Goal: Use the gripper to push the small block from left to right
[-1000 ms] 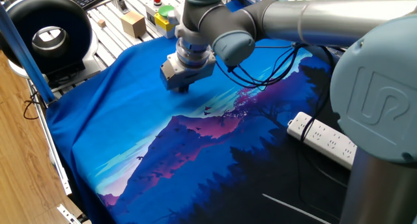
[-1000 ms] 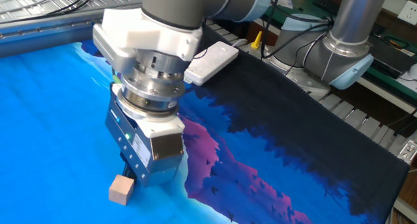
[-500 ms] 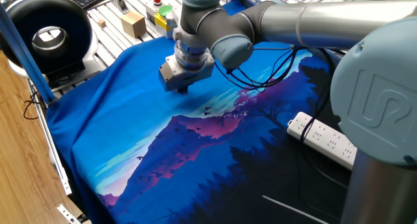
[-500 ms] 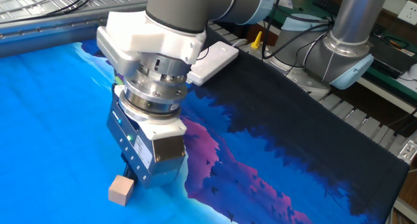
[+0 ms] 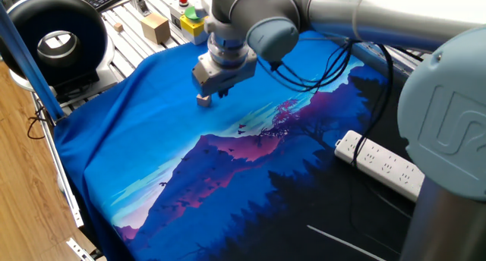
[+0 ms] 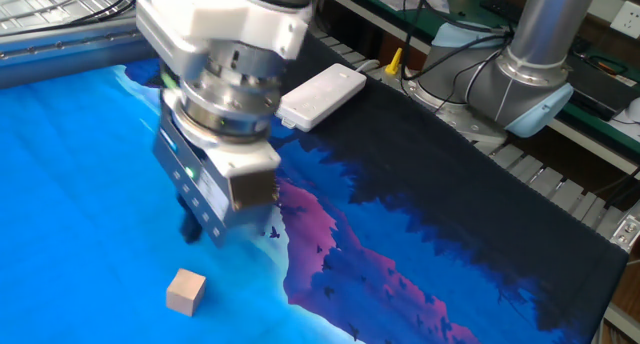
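Tan wooden small block (image 6: 186, 290) sits apart from the raised hand (image 6: 190, 227), fingers seemingly closed on nothing; a high or off-centre return could miss or spin it.

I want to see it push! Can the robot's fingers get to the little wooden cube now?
Probably yes. The gripper hangs just above and beside the small block, not touching, and only bare blue cloth lies between them.
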{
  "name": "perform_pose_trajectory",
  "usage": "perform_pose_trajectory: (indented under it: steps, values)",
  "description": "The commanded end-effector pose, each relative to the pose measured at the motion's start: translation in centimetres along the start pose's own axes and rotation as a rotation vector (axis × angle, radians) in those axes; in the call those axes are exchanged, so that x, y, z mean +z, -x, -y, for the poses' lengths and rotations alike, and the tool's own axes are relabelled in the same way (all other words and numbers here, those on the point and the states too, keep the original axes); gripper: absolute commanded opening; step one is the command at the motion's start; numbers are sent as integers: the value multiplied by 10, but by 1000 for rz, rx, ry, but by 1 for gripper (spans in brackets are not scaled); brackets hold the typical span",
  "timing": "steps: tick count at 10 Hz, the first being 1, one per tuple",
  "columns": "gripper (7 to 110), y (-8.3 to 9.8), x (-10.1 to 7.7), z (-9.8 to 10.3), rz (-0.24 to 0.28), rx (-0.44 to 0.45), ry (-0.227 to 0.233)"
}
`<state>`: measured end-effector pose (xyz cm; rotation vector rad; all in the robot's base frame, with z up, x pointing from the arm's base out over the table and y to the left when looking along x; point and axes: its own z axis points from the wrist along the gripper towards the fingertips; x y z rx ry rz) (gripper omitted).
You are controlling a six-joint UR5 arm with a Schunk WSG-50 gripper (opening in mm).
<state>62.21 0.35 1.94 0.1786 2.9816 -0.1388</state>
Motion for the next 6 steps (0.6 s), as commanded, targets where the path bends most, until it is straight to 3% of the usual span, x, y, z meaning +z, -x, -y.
perform_pose_trajectory:
  steps: [1,4,6]
  values:
    - [7,8,-12,56,-16,-146,-141]
    - [7,17,-18,88,-36,-213,-126]
    - [7,24,-19,96,-39,-237,-108]
